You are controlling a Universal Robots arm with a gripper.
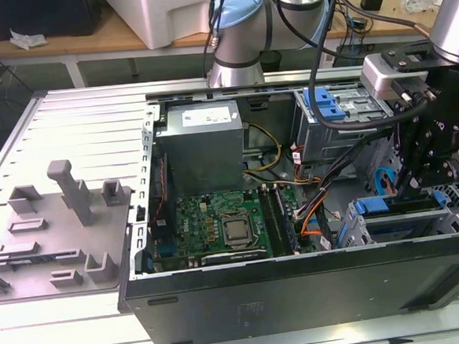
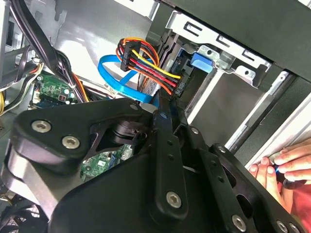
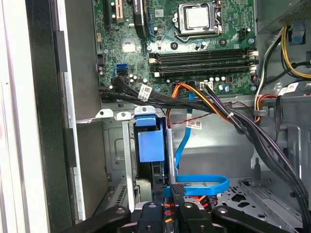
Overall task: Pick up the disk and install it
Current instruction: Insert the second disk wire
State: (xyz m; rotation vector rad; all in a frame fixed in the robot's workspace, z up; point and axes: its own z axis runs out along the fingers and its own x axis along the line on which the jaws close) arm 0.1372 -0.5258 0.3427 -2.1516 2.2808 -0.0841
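Black gripper [image 2: 163, 114] linkage sits closest in the second wrist view, its tip close to a blue flat data cable [image 2: 112, 76] and a plug with red, orange and yellow wires [image 2: 146, 60]. I cannot tell whether the gripper is clamped or released. At the edge of that view a person's hands hold a small dark object.

In the exterior view the gripper [image 1: 407, 183] hangs over the near corner of the open black computer case [image 1: 300, 285], on the exterior view's right. Directly beneath it is the silver hard disk in its blue plastic carrier [image 1: 393, 205], seated edge-up in the grey metal drive cage [image 1: 352, 230].

In the first wrist view the disk's blue carrier [image 3: 150, 145] stands in the cage slot, and the gripper [image 3: 177, 190] is just beside its metal edge, next to the loop of the blue data cable [image 3: 199, 183].

Further left in the case lies the green motherboard [image 1: 217, 224], with the grey power supply box [image 1: 204, 142] at the far side. A grey moulded fixture plate [image 1: 60, 223] lies on the table at the exterior view's left, right beside the case.
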